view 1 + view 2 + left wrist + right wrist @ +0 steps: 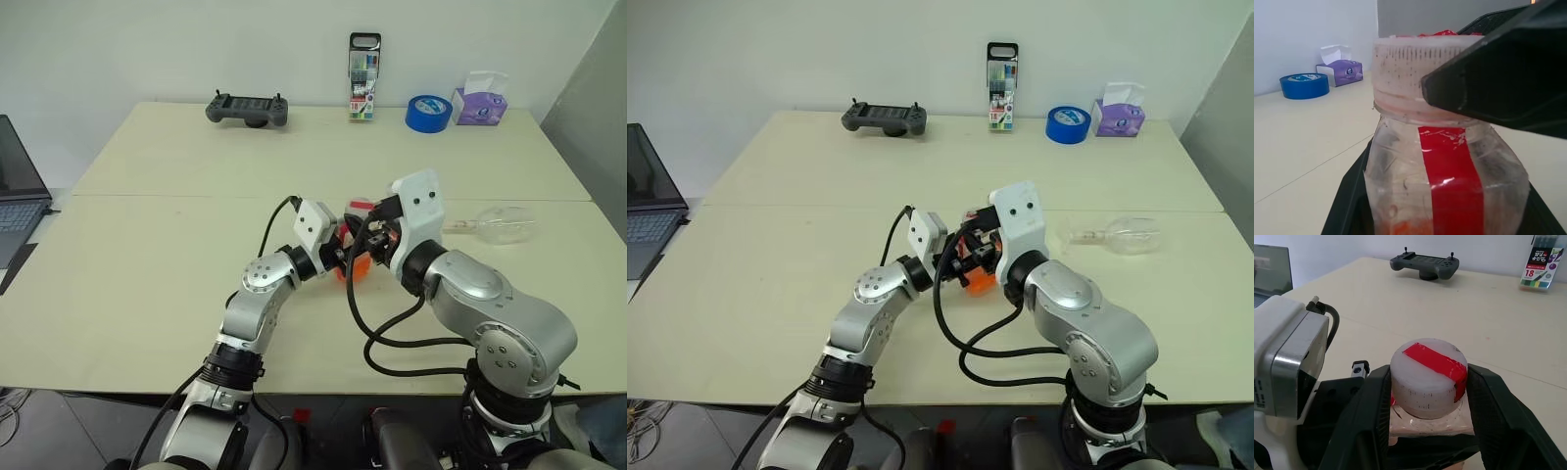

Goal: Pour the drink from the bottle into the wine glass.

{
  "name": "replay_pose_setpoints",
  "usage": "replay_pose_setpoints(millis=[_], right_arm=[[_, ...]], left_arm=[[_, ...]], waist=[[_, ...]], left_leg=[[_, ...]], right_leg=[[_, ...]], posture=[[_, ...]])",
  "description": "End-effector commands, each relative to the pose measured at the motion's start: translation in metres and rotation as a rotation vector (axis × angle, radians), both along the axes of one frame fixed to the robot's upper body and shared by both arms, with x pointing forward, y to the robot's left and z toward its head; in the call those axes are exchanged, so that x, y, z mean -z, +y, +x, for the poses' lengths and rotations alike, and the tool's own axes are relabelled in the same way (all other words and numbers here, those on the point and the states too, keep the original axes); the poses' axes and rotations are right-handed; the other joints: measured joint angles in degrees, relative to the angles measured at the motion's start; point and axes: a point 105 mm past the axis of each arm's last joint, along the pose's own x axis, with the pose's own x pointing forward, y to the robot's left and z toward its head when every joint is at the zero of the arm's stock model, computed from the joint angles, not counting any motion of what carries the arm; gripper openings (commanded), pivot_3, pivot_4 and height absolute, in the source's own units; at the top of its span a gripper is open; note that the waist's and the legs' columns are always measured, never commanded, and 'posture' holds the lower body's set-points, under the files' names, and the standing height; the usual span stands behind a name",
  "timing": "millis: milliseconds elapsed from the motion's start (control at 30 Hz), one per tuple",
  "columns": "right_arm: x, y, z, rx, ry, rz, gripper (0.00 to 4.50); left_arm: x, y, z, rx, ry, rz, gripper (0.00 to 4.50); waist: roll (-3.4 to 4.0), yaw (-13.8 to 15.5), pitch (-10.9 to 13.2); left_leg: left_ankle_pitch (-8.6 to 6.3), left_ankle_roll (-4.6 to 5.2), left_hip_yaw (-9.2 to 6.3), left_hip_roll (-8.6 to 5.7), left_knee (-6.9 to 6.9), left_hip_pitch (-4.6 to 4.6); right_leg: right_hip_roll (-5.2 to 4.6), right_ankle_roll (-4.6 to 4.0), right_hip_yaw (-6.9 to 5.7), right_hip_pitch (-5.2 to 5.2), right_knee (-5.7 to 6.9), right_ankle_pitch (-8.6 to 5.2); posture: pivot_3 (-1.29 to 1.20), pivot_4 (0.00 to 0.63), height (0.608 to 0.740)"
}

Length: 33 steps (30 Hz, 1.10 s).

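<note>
The bottle (pixel 358 264), a small clear one with a whitish cap (pixel 1427 377) and a red tape strip, stands upright at the table's middle. Orange drink (pixel 1400 227) shows low in it. My left gripper (pixel 343 257) is shut on the bottle's body, its black fingers (pixel 1349 196) on both sides. From the side, my right gripper (pixel 1427 382) is shut on the cap, one finger pressing each side. The wine glass (pixel 500 225) lies on its side on the table, to the right of both grippers and apart from them.
Along the table's far edge sit a black game controller (pixel 247 108), an upright marker pack (pixel 364 78), a blue tape roll (pixel 428 113) and a purple tissue box (pixel 480 101). A laptop (pixel 15 191) stands at the far left.
</note>
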Motion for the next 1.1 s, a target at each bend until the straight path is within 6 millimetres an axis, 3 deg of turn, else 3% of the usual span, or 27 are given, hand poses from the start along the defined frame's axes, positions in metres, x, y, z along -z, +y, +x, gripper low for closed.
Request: replay_pose_setpoints(millis=[33, 167, 300, 333, 367, 400, 433, 567, 733, 967, 1100], right_arm=[[-0.015, 0.0, -0.002, 0.0, -0.063, 0.02, 1.86], [-0.024, -0.006, 0.004, -0.019, -0.096, 0.017, 1.86], [-0.042, -0.005, 0.012, -0.184, -0.136, -0.004, 1.86], [-0.043, 0.003, 0.003, -0.36, -0.116, -0.003, 1.86], [-0.051, 0.013, -0.021, -0.649, -0.099, 0.041, 1.86], [-0.058, 0.015, -0.04, -0.855, -0.097, 0.075, 1.86], [-0.062, 0.012, -0.048, -0.97, -0.107, 0.041, 1.86], [-0.067, 0.01, -0.015, -0.976, -0.149, -0.119, 1.86], [-0.054, 0.021, -0.013, -1.138, -0.154, -0.22, 1.86], [-0.054, 0.027, -0.008, -1.158, -0.173, -0.256, 1.86], [-0.061, 0.027, -0.009, -1.137, -0.161, -0.205, 3.28]], left_arm=[[-0.013, -0.002, -0.004, 0.013, -0.063, -0.016, 1.76], [-0.014, -0.003, -0.004, 0.012, -0.066, -0.016, 1.76], [-0.016, -0.007, -0.004, 0.016, -0.068, -0.018, 1.73], [-0.016, -0.008, -0.005, 0.023, -0.069, -0.018, 1.73], [-0.017, -0.01, -0.006, 0.031, -0.071, -0.017, 1.73], [-0.017, -0.011, -0.007, 0.037, -0.072, -0.017, 1.72], [-0.017, -0.012, -0.008, 0.042, -0.074, -0.016, 1.71], [-0.02, -0.012, -0.008, 0.04, -0.082, -0.019, 1.69], [-0.021, -0.013, -0.008, 0.027, -0.086, -0.03, 1.69], [-0.021, -0.014, -0.01, 0.028, -0.086, -0.037, 1.69], [-0.02, -0.014, -0.011, 0.035, -0.082, -0.036, 1.69]], waist=[[0.0, 0.0, 0.0], [0.0, 0.0, 0.0], [0.0, -0.04, 0.0], [0.0, -0.03, 0.0], [0.0, -0.04, 0.01], [-0.02, 0.09, 0.03], [-0.02, 0.22, 0.04], [0.01, -0.38, 0.03], [0.02, -0.51, 0.04], [0.03, 0.12, 0.05], [0.03, 0.16, 0.05]], left_leg=[[0.0, 0.0, 0.0, 0.0, 0.0, 0.0], [0.0, 0.0, 0.0, 0.0, 0.0, 0.0], [0.01, 0.02, 0.07, -0.02, 0.02, 0.01], [0.01, 0.02, 0.05, -0.01, 0.02, 0.01], [0.01, 0.03, 0.06, -0.02, 0.02, 0.01], [0.01, 0.03, 0.08, -0.02, 0.02, 0.0], [0.0, 0.04, 0.16, -0.06, 0.03, -0.04], [-0.07, 0.16, 0.24, -0.06, 0.01, 0.0], [-0.1, 0.22, 0.26, 0.11, -0.03, 0.07], [-0.1, 0.2, 0.11, 0.02, 0.02, 0.02], [-0.1, 0.19, 0.14, -0.06, 0.04, -0.02]], right_leg=[[0.0, 0.0, 0.0, 0.0, 0.0, 0.0], [0.0, 0.0, -0.01, 0.0, 0.01, 0.0], [0.05, 0.0, 0.03, 0.0, -0.04, 0.0], [0.05, 0.0, 0.0, 0.01, -0.03, 0.0], [0.06, 0.0, -0.01, 0.02, -0.04, 0.0], [0.07, 0.0, 0.0, 0.03, -0.05, 0.0], [0.07, -0.01, -0.04, 0.04, -0.1, 0.01], [0.02, -0.01, 0.06, 0.04, -0.13, 0.01], [0.21, -0.01, -0.03, 0.03, -0.02, 0.01], [-0.03, -0.01, 0.04, 0.01, -0.05, 0.01], [-0.32, -0.01, 0.04, 0.0, -0.09, 0.01]], posture=[[0.0, 0.15, 0.74], [0.0, 0.15, 0.74], [0.0, 0.15, 0.74], [0.0, 0.15, 0.74], [0.0, 0.15, 0.74], [0.0, 0.15, 0.74], [0.0, 0.15, 0.74], [0.0, 0.15, 0.74], [0.0, 0.15, 0.74], [0.0, 0.15, 0.74], [0.0, 0.15, 0.74]])
